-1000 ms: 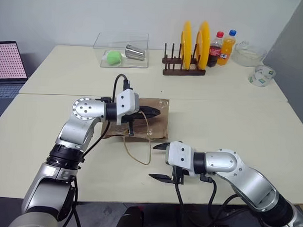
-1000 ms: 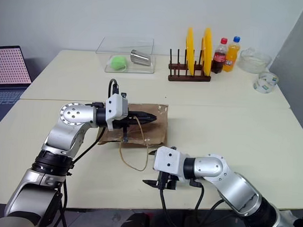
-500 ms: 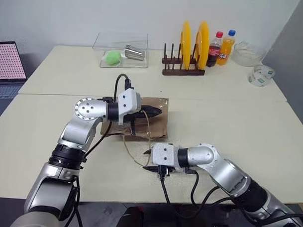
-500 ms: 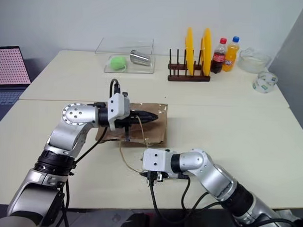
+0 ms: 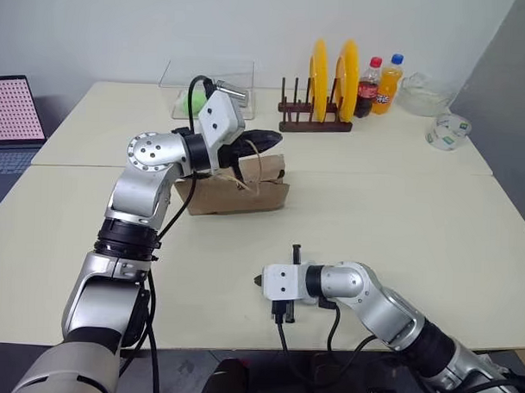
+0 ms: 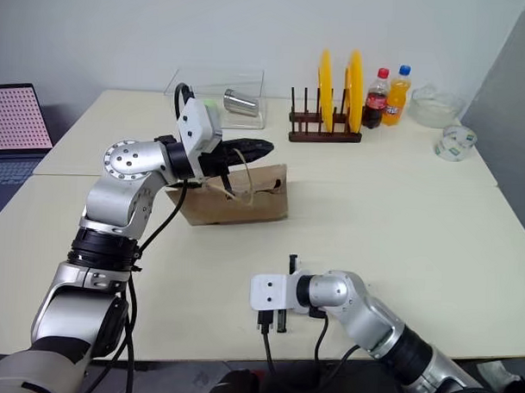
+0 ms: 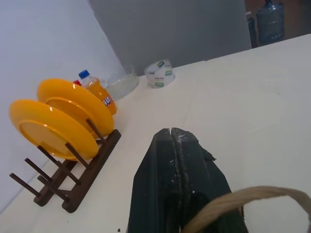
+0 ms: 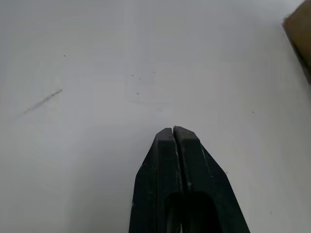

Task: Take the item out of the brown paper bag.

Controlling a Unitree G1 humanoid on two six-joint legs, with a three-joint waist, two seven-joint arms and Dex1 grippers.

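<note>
Head-camera views are showing the left gripper [image 5: 263,143] holding the brown paper bag [image 5: 233,189] up by one of its tan cord handles [image 5: 250,174], its black fingers pressed together with the cord caught at their base, so that the bag is standing partly lifted near the middle of the bench [image 5: 400,210], its lower edge apparently resting on the surface. Nearer the front edge of the bench, the right gripper [image 5: 259,281] is lying low over bare surface, well apart from the bag, its fingers [image 8: 176,160] pressed together on nothing. The item itself is not showing anywhere on the bench and is presumably inside the bag, though that cannot be confirmed from these pictures. Along the far edge are standing a clear box [image 6: 218,98], a wooden rack with two yellow plates [image 5: 331,71], two drink bottles [image 5: 377,76], a glass bowl [image 5: 424,94] and a roll of tape [image 5: 446,130], with a laptop [image 5: 13,114] off the far left corner. By this reading the bag-raising step is under way; the next move is calling for the bag's mouth to be opened or tipped so the right gripper, its fingers spread first, can reach in for the pack.
</note>
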